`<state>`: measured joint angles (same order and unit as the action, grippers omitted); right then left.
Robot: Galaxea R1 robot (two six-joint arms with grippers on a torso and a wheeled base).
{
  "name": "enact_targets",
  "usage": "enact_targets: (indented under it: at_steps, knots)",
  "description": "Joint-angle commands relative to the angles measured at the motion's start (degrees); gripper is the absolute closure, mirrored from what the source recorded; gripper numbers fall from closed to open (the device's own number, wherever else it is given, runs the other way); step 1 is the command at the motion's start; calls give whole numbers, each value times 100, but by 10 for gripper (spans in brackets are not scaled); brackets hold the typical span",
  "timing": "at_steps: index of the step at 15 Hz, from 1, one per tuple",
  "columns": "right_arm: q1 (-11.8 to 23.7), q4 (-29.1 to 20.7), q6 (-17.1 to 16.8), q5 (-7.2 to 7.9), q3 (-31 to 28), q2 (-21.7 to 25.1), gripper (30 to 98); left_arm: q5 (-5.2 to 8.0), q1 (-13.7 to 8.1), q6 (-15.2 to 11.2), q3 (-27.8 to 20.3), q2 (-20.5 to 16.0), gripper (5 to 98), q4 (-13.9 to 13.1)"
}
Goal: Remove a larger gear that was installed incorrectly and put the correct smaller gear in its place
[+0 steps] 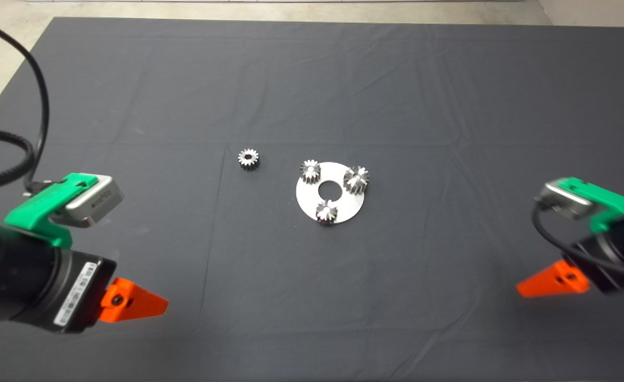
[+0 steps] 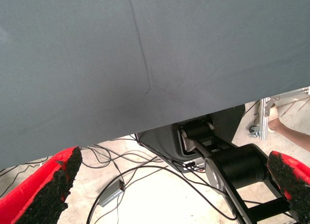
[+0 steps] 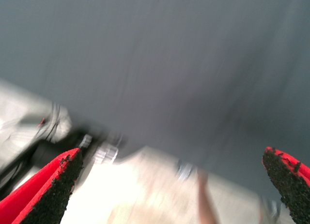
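Both grippers waited with fingers spread, empty — left gripper (image 1: 131, 305) and right gripper (image 1: 551, 281) well apart from the plate (image 1: 338, 212) between them. The larger gear (image 1: 356, 179) sat wrongly on it; the smaller gear (image 1: 248, 158) lay spare beside, nearer the left gripper.

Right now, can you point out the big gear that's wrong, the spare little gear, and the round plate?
larger gear (image 1: 356, 179), head view: its flaring toothed top.
smaller gear (image 1: 248, 158), head view: its face beside the bore.
round plate (image 1: 346, 203), head view: bare metal near its rim.
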<state>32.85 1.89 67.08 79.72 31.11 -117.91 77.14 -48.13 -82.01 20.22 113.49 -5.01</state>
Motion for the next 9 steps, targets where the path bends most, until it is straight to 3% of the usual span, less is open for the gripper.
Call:
enact_targets:
  at_steps: [1, 5, 7, 9]
  knots:
    - [-287, 1049, -222, -18, 586, -1080, 306, 38, -57, -26, -56, 21, 54, -105]
    - [-546, 2013, -284, -2, 925, -1920, 306, 64, -57, -24, -64, 21, 54, -105]
    - [-782, 2499, -301, 125, 1123, -2103, 306, 64, -57, -17, -64, 21, 54, -112]
    - [-950, 2972, -292, 132, 1153, -2127, 306, 64, -57, -26, -73, 21, 54, -110]
